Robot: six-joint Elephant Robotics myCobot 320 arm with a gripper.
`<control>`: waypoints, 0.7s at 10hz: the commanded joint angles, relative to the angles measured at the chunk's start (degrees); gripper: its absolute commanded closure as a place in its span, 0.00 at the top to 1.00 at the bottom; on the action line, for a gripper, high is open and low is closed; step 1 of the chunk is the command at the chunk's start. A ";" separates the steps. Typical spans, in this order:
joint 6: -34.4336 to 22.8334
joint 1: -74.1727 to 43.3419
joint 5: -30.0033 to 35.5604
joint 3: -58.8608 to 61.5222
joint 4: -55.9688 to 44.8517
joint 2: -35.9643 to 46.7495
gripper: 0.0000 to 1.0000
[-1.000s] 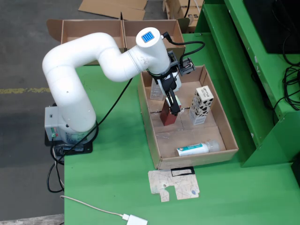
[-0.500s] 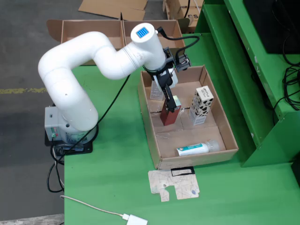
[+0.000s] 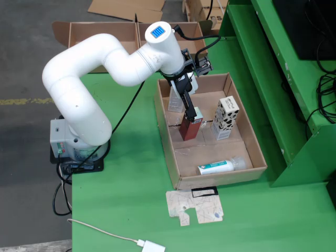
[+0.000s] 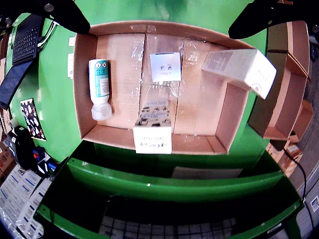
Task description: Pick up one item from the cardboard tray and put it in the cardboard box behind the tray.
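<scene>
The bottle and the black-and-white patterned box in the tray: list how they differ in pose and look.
The bottle lies on its side near the tray's front wall; the patterned box stands upright further back. The bottle is rounded, white with a teal label and a clear cap; the patterned box is rectangular, white with black blotches. In the fixed view, the bottle sits further from the gripper than the patterned box does. Both rest inside the cardboard tray, ungripped.

the cardboard tray (image 3: 167, 137) lies open at the centre of the fixed view, and four items show in it. a white bottle with a teal label (image 3: 219, 167) lies on its side near the lower edge. a black-and-white patterned carton (image 3: 226, 118) stands upright at right. a dark red box (image 3: 189, 129) stands mid-tray. a pale box (image 3: 175, 103) leans at the upper left. the cardboard box (image 3: 100, 34), open-topped, sits at the upper left of the frame.
</scene>
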 commanded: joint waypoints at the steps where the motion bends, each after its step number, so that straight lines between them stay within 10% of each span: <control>1: 0.65 0.37 -0.55 6.37 1.58 -5.11 1.00; 7: 0.82 -0.82 -0.34 14.07 1.11 -12.70 1.00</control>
